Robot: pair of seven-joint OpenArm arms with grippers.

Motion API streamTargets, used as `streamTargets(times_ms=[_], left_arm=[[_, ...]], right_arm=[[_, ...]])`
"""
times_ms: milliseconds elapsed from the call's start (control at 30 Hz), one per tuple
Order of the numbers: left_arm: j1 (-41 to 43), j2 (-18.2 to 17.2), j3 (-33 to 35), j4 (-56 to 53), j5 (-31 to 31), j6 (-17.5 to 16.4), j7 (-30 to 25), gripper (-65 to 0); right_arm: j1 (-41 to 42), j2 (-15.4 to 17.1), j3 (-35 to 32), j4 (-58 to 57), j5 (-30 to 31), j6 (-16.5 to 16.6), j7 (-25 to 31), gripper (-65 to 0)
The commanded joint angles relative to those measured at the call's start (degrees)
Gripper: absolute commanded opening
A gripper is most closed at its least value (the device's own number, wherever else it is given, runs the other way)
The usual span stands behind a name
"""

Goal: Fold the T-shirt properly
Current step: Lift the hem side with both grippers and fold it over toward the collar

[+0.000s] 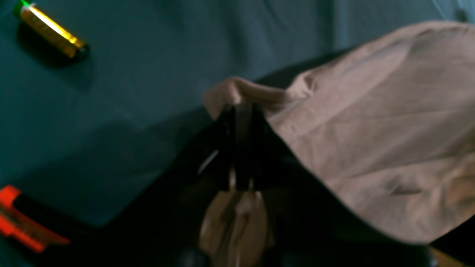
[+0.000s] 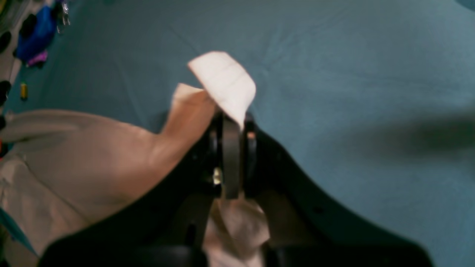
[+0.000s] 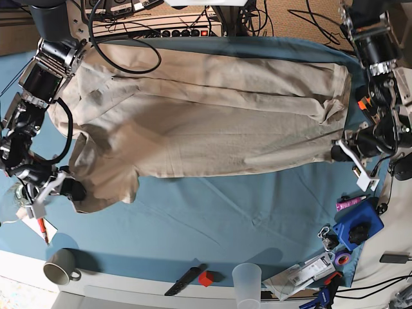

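Note:
The beige T-shirt point(image 3: 206, 122) lies spread wide across the blue tablecloth point(image 3: 225, 212), its length running left to right in the base view. At the base view's right, my left gripper point(image 3: 338, 153) is shut on the shirt's near right edge. The left wrist view shows its black fingers point(image 1: 241, 111) pinching a fold of the shirt point(image 1: 371, 129), which hangs off to the right. At the base view's left, my right gripper point(image 3: 73, 190) is shut on the shirt's near left corner. In the right wrist view a pale flap of the shirt point(image 2: 222, 81) sticks up out of the closed gripper point(image 2: 232, 124).
A grey mug point(image 3: 59, 267), a clear cup point(image 3: 246, 278), a black tool with a red block point(image 3: 205, 278) and a blue object point(image 3: 357, 225) sit along the near edge. A yellow cylinder point(image 1: 52, 31) lies on the cloth. Cables and a power strip point(image 3: 174, 29) run along the back.

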Motion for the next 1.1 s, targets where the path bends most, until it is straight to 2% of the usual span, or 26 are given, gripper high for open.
streamTargets(times_ms=[0, 67, 300, 433, 667, 767, 1067], left_arm=[[0.0, -1.6, -0.3, 2.3, -0.8, -0.1, -0.8, -65.0], [1.9, -2.2, -0.3, 4.4, -0.8, -1.5, -0.8, -65.0], [7.4, -2.3, -0.5, 9.7, -0.7, -1.5, -1.1, -65.0], [11.1, -2.3, -2.8, 13.4, -0.6, -1.5, -1.6, -65.0], [16.5, -2.3, -8.8, 17.8, -3.4, -2.0, -3.1, -65.0], [17.2, -2.3, -9.0, 17.8, -6.1, -4.2, -2.0, -65.0], [20.9, -2.0, -9.0, 19.7, -6.6, -4.3, -1.6, -65.0]], right_arm=[[0.7, 1.1, 0.8, 1.1, 1.7, 0.2, 1.2, -65.0], [-1.0, 1.1, 1.3, 1.4, 2.2, 0.2, 1.2, -65.0], [-10.7, 1.1, 1.4, 11.3, 3.0, 1.0, 1.2, -65.0], [-16.0, 1.1, 1.9, 15.2, 5.0, 1.0, 1.2, -65.0], [-22.3, 1.0, 8.8, 19.3, 8.0, 1.5, 1.2, -65.0], [-24.2, 1.0, 11.0, 19.4, 9.0, 1.5, 1.2, -65.0], [-32.2, 1.0, 18.1, 21.1, 13.3, 1.5, 1.2, -65.0]])
